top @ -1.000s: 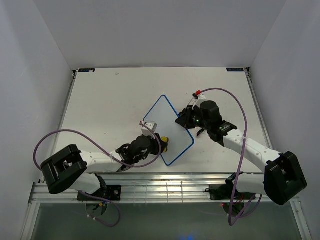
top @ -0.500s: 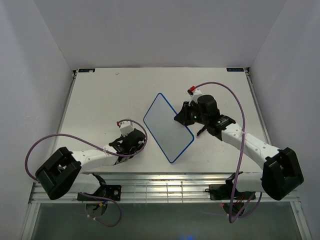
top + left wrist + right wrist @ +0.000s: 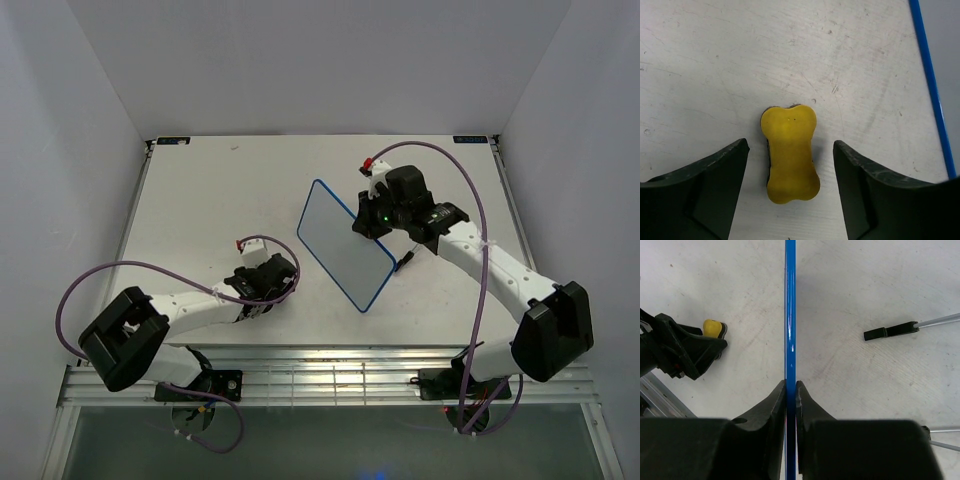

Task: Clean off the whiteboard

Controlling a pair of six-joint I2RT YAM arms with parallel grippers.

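The whiteboard [image 3: 343, 243], white with a thin blue frame, is held tilted up on edge above the table, and no marks show on its face. My right gripper [image 3: 363, 224] is shut on its right rim; the right wrist view shows the board edge-on [image 3: 790, 310] with the gripper [image 3: 790, 385] clamped on the blue frame. The yellow peanut-shaped eraser [image 3: 790, 152] lies flat on the table. My left gripper [image 3: 790, 147] stands open around it, both fingers apart from it. In the top view the left gripper [image 3: 285, 280] is left of the board.
A black foot on a thin metal rod [image 3: 890, 331] lies on the table right of the board [image 3: 403, 262]. The board's blue rim [image 3: 932, 90] passes close to the right of the eraser. The left arm's purple cable [image 3: 150, 268] loops over the near left.
My left gripper pulled the eraser off the board to the left, then opened and let it go on the table. The right gripper tipped the board up and shifted it right.
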